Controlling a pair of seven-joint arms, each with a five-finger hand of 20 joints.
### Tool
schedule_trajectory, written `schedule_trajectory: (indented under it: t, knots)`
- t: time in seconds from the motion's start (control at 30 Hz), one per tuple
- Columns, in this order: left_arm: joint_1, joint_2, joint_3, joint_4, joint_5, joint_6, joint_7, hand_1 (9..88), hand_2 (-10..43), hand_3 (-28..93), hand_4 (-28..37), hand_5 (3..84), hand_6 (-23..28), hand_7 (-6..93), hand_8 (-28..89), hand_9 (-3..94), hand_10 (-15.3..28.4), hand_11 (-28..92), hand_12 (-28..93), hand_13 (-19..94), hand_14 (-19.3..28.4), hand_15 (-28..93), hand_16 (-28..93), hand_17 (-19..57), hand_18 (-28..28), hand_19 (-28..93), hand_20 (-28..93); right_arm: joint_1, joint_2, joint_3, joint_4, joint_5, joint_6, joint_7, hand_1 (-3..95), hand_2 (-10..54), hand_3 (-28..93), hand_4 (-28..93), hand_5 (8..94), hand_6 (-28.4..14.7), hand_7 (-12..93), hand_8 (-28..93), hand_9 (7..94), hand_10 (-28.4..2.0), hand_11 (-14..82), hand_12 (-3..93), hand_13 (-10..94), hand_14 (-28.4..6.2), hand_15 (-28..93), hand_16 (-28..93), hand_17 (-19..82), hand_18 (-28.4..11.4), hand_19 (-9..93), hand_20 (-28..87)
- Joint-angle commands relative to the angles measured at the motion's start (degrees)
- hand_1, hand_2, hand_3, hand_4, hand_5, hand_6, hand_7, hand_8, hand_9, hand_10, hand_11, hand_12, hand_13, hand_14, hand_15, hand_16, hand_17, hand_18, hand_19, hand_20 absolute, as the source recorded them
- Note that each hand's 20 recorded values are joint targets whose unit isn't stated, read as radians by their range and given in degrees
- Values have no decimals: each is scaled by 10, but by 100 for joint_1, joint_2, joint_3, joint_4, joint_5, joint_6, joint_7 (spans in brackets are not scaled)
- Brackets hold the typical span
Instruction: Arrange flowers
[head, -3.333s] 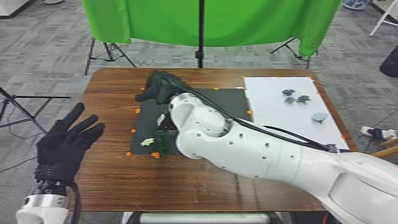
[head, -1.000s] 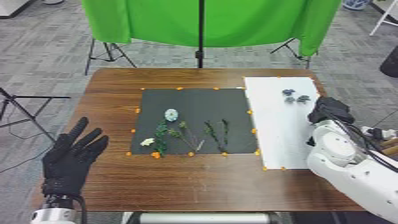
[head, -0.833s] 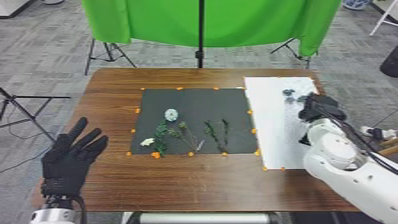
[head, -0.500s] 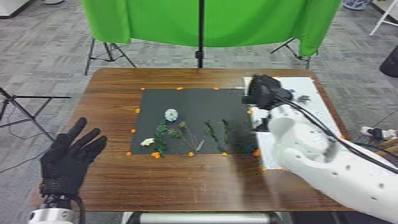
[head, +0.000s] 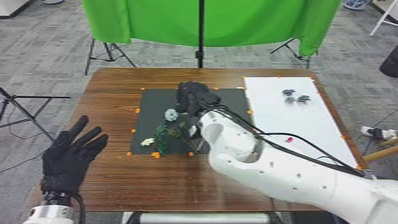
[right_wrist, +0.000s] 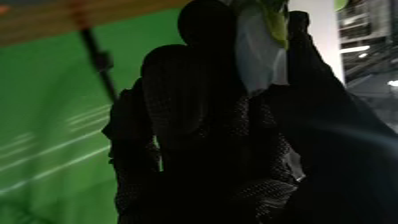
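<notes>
The pale flower (right_wrist: 260, 57), over the upper middle of the black mat (head: 155, 102), could catch the white-blue bloom (head: 171, 115) just beside the glove if lowered at a slant, or drop askew from an uneven release. The right hand (head: 193, 94) is closed, pinching it between fingers and thumb; the left hand (head: 67, 161), at lower left by the desk (head: 191, 187), is loosely open and empty.
</notes>
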Motion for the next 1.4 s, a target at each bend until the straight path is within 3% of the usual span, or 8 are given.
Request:
schedule_trajectory:
  t: [0.03,0.27,0.47,0.6,0.77,0.9,1.2,1.4]
  knots:
    - [-105,-110,-88,37,150,-123,-293,175,83,758,-283,338,58,109,-102,338,186,199,101,236,281,471,-75,-86,284,535,183,88,-387,-327,137,-201,-333,117,564,-95,684,-283,843,16,188,12,927,-71,174,357,753,-54,653,252,314,-209,872,437]
    - [-186,-118,-82,59,188,-168,-347,179,83,760,-283,338,58,110,-102,338,186,200,101,236,280,471,-76,-86,284,535,183,311,-446,-767,420,-817,-447,538,538,-95,664,-283,798,11,174,-3,878,-76,199,358,702,-70,704,216,295,-214,866,449]
    - [-219,-275,-131,67,292,-243,-470,183,82,760,-283,342,60,109,-101,338,186,200,101,236,280,470,-76,-87,284,535,182,298,-424,-737,396,-916,-712,509,503,-95,678,-283,760,6,170,-15,831,-87,267,325,665,-84,741,188,283,-221,870,449]
    - [-201,-63,-41,77,140,-144,-263,184,82,762,-283,343,61,109,-101,338,187,200,101,236,280,471,-76,-87,284,535,182,268,-434,-701,357,-884,-866,438,479,-95,691,-283,740,9,166,-35,808,-91,313,294,653,-89,754,187,275,-223,869,453]
    - [-235,-149,-57,79,210,-193,-342,186,82,764,-283,344,62,107,-101,338,186,202,101,236,280,471,-76,-86,284,536,182,240,-464,-671,330,-999,-1089,421,453,-95,698,-283,715,9,162,-122,773,-101,372,254,636,-96,768,182,260,-230,863,469]
    - [-196,-30,-10,76,110,-117,-222,190,81,764,-283,345,62,108,-100,338,185,202,101,236,280,471,-76,-86,284,536,182,209,-439,-629,306,-999,-1132,415,436,-95,713,-283,695,7,158,-127,752,-106,402,233,625,-98,776,181,253,-233,861,476]
    - [-1,-82,-47,8,82,-54,-149,194,80,767,-283,346,63,107,-100,338,187,201,100,236,280,473,-76,-87,284,536,182,87,-227,-85,-90,-495,-853,417,407,-95,736,-283,685,1,156,-126,734,-112,440,196,616,-103,784,176,249,-234,858,484]
    - [4,-73,-19,-1,93,-43,-132,195,79,768,-283,347,63,107,-100,338,187,201,100,236,279,473,-77,-87,284,536,181,-39,699,958,-676,932,-788,-507,379,-95,758,-283,677,0,161,-127,698,-118,376,165,565,-114,741,151,194,-227,797,471]
